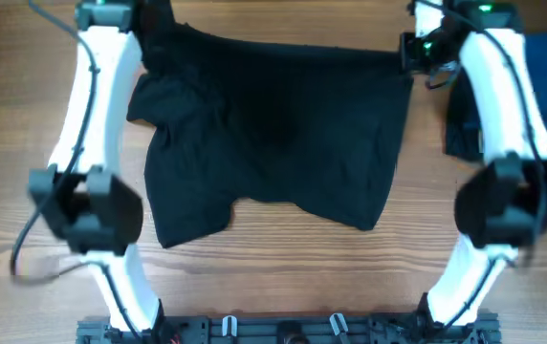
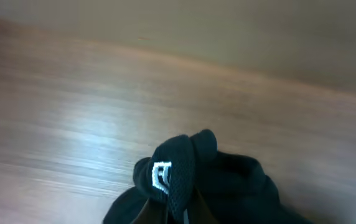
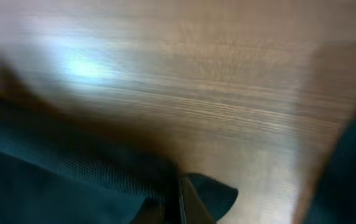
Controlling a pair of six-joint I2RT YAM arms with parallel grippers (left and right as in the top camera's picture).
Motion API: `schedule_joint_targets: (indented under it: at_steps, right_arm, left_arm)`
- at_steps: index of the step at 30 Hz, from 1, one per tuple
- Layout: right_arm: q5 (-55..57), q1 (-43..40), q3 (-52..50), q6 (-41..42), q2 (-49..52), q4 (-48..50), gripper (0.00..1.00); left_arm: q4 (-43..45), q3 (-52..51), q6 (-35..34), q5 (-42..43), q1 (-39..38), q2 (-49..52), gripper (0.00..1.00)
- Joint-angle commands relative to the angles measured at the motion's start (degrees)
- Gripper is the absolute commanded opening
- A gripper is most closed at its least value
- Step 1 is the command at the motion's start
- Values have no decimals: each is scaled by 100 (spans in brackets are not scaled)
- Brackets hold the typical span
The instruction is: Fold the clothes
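One rumpled black garment (image 1: 273,134), white logo (image 2: 161,176); left gripper (image 2: 177,213), right gripper (image 3: 179,202) clamped on it

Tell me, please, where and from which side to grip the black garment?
Its two far corners, from the outer sides: the black garment hangs raised, far edge wide and straight. The left pincer and right pincer are shut there.

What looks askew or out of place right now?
The black garment hangs rumpled, its near hem wavy and its left side bunched. The left pincer and right pincer each pinch a far corner. Nothing spilled.
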Motion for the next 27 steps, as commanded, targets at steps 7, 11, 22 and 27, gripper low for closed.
schedule_joint_targets:
  at_steps: [7,11,22,27]
  right_arm:
    - [-92,-55,101,-61,-2859,-1082,4]
    - [-92,-55,101,-44,-3515,-1480,4]
    - [-4,-55,101,129,-5136,-2186,4]
    - [-7,-55,101,131,-4922,-2192,4]
  left_arm:
    - [-916,61,-35,-79,0,-3115,4]
    - [-1298,61,-35,-79,0,-3871,4]
    - [-1801,61,-35,-76,0,-5657,4]
    - [-1897,61,-37,-76,0,-5534,4]
